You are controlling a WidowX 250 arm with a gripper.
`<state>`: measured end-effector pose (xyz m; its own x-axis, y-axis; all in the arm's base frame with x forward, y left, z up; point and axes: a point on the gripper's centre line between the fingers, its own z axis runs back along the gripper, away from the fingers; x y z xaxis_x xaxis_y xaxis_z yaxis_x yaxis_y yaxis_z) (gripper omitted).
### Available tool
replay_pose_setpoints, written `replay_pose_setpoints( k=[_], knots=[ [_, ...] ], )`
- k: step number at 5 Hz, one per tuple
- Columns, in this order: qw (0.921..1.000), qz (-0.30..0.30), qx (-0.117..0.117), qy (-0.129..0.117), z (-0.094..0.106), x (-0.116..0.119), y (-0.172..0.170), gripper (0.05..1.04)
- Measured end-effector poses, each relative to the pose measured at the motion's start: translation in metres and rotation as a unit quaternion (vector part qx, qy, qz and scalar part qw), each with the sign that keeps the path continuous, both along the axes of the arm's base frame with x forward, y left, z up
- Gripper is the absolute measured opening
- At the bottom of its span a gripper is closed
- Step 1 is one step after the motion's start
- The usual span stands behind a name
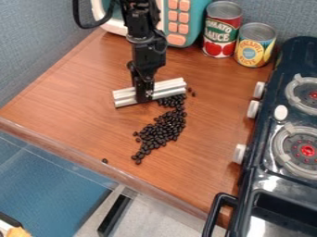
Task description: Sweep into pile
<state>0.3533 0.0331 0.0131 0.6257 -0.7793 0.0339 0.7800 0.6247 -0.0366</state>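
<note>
Stove (250, 187), lower right | gripper (144, 97), upper centre: narrow, clamped on bar (170, 88) | beans (162, 129), centre, trailing below bar's right end | counter (74, 111) spreads left, edge slanting toward bottom

The bench (74, 88) is of brown wood, with the grain visible. On it lies a curved band of dark beans (162, 130), and one single bean (104, 160) is apart, near the edge. At the back stand a toy microwave (186, 23), a red can (221, 34) and a yellow can (254, 45).
</note>
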Motion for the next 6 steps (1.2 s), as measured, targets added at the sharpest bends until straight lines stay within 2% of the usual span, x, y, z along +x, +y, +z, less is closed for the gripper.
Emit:
replay_pose_setpoints(
  k=[2, 3, 4, 5, 6],
  knots=[
    [0.9997, -0.024, 0.000, -0.006, -0.001, -0.024, -0.019, 0.372],
    [0.9995, -0.032, -0.004, -0.002, -0.001, -0.040, -0.030, 0.372],
    [0.9993, -0.038, -0.005, -0.003, 0.000, -0.048, -0.034, 0.372],
    [0.9995, -0.026, -0.015, -0.005, 0.008, -0.047, -0.029, 0.372],
    [0.9981, 0.017, -0.023, -0.054, 0.037, -0.017, 0.003, 0.372]
  ],
)
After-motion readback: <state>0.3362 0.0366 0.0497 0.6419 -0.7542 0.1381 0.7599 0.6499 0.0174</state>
